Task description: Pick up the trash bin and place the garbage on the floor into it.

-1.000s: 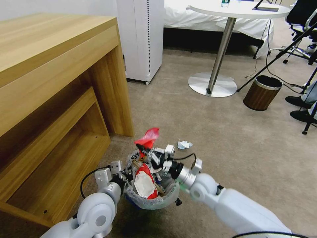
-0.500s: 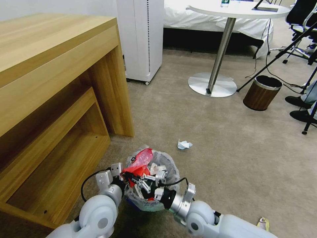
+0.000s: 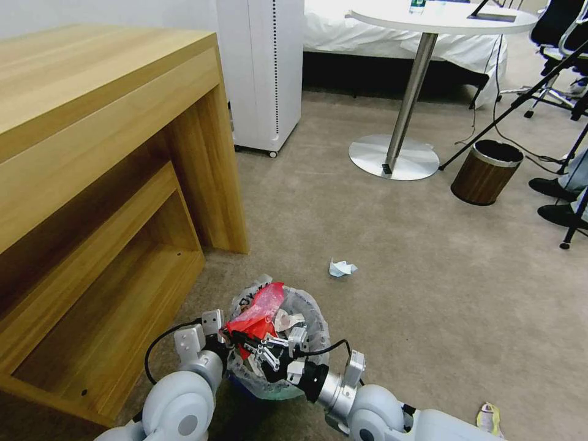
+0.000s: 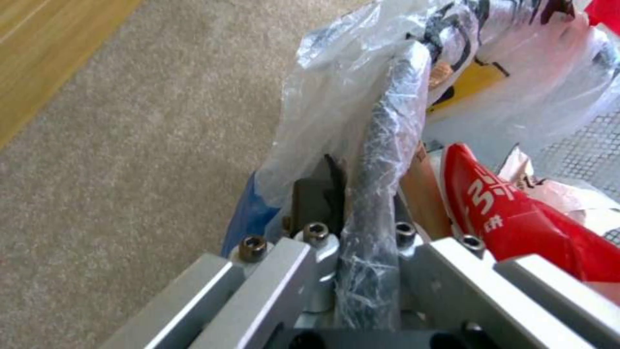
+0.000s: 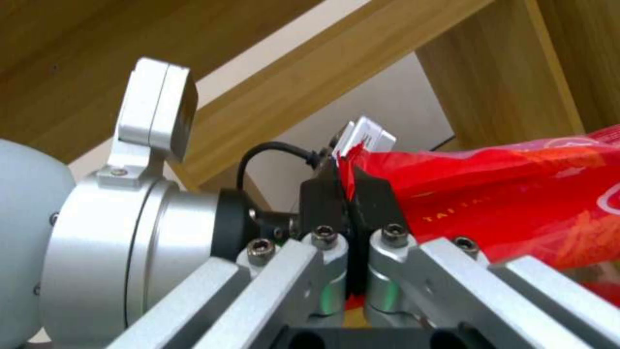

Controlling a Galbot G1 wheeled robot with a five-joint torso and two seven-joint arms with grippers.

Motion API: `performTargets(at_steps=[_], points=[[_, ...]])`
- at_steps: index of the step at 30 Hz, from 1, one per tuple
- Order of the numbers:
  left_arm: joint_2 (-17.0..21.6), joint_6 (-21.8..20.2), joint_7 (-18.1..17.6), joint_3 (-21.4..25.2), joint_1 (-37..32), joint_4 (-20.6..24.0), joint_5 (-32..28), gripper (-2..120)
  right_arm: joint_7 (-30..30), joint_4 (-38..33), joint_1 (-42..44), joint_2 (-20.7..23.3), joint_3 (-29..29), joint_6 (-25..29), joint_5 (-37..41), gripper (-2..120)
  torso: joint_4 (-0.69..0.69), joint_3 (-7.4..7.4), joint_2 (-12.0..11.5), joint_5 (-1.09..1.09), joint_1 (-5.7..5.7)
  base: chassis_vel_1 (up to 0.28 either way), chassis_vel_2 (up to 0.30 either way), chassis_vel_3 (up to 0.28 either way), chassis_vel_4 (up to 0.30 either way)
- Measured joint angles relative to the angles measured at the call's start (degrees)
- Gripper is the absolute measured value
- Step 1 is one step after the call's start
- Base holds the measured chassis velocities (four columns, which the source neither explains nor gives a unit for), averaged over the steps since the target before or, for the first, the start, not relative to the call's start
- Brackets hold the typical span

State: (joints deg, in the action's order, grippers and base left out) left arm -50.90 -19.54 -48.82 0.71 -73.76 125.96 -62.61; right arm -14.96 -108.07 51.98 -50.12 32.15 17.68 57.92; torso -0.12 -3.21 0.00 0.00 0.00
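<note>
Right pincer (image 3: pixel 240 338) pinches red packet (image 3: pixel 260 308), long axis roughly level.

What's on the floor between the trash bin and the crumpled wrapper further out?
Head view: bare carpet between the trash bin and the crumpled white-and-blue wrapper. Nothing else lies on that stretch.

The trash bin (image 3: pixel 278 343) stood on the floor (image 3: pixel 429 275) just right of the wooden counter (image 3: pixel 104 184). The left gripper (image 3: pixel 228 335) sat at its left rim, the right gripper (image 3: pixel 248 338) over its opening, a packet (image 3: pixel 260 309) between its fingers. A crumpled wrapper (image 3: pixel 342 267) lay beyond the bin; a second bin (image 3: pixel 486 171) stood far right beside the round table (image 3: pixel 441 18).
</note>
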Motion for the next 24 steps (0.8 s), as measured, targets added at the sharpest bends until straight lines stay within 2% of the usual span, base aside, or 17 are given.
performTargets(at_steps=[6, 18, 24], points=[[-0.47, -0.19, 0.01, 0.33, -0.73, 0.07, 0.64, 0, -0.01, -0.46, 1.08, 0.85, -0.58, 0.00, -0.69, 0, 0.00, 0.00, 0.00, 0.00, 0.00, 0.000, 0.000, 0.000, 0.000], [-0.69, -0.27, 0.00, 0.72, -2.18, 0.19, 1.26, 0, -0.18, -4.42, 5.89, 5.57, -4.84, -0.28, -1.84, 0, 0.00, 0.00, 0.00, 0.00, 0.00, 0.000, 0.000, 0.000, 0.000], [-0.96, -0.43, 0.07, 0.83, -3.27, 0.52, 2.20, 0, -2.12, -2.90, 8.57, 6.40, -7.10, -0.38, -3.65, 0, 0.00, 0.00, 0.00, 0.01, 0.00, 0.000, 0.000, 0.000, 0.000]])
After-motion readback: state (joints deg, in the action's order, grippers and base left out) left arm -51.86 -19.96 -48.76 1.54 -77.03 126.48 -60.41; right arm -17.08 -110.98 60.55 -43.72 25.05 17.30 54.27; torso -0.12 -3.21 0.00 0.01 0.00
